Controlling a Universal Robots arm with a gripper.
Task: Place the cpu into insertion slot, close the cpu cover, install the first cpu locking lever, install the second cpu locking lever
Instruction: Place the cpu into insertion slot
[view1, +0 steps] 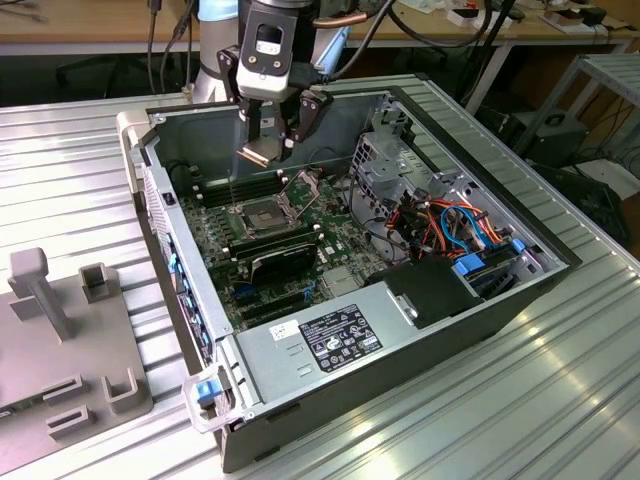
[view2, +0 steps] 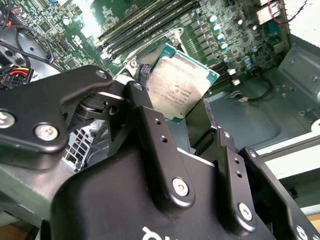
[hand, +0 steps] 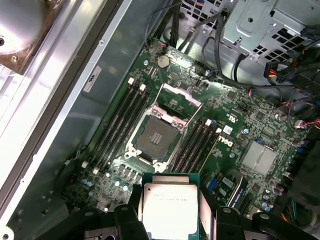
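Partly hidden by the claw (hand: 171, 214), the cpu (view2: 176, 86) hangs over the motherboard (hand: 235, 125).

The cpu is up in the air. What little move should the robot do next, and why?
Probably lower it gently toward the insertion slot, keeping it lined up. The gripper holds the cpu over the motherboard, the slot looks empty, and the cpu cover stands tipped open, so nothing seems to block it.

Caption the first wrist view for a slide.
Gripper holds the cpu clear of the empty insertion slot; cpu cover raised.
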